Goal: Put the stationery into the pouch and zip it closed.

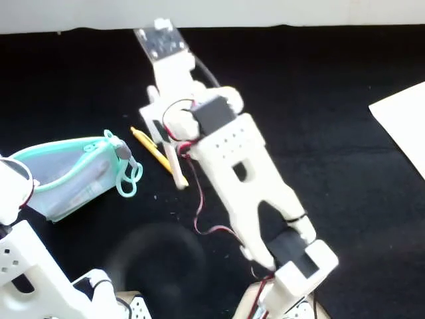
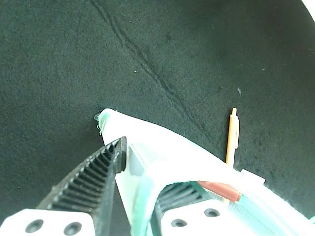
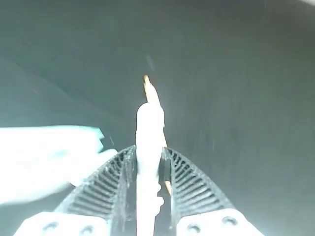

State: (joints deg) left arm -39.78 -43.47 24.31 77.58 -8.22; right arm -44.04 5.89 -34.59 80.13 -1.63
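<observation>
The pouch (image 1: 70, 174) is translucent with a mint zip rim and lies open at the table's left, with items inside it. Its zip pull with a mint loop (image 1: 127, 174) hangs at the end nearest the centre. My left gripper (image 2: 140, 167) is shut on the pouch's (image 2: 162, 152) far-left edge, and something red (image 2: 220, 190) shows inside. My right gripper (image 3: 148, 152) is shut on a white pen (image 3: 149, 123), just right of the pouch's (image 3: 44, 157) mouth. In the high view this white pen (image 1: 178, 169) hangs tilted over a yellow pen (image 1: 151, 148) lying on the black cloth.
A white sheet (image 1: 406, 126) lies at the right edge of the black table. A pale wall strip (image 1: 299, 12) runs along the back. The right arm (image 1: 239, 173) with its red cable crosses the middle. The yellow pen (image 2: 232, 135) lies just right of the pouch.
</observation>
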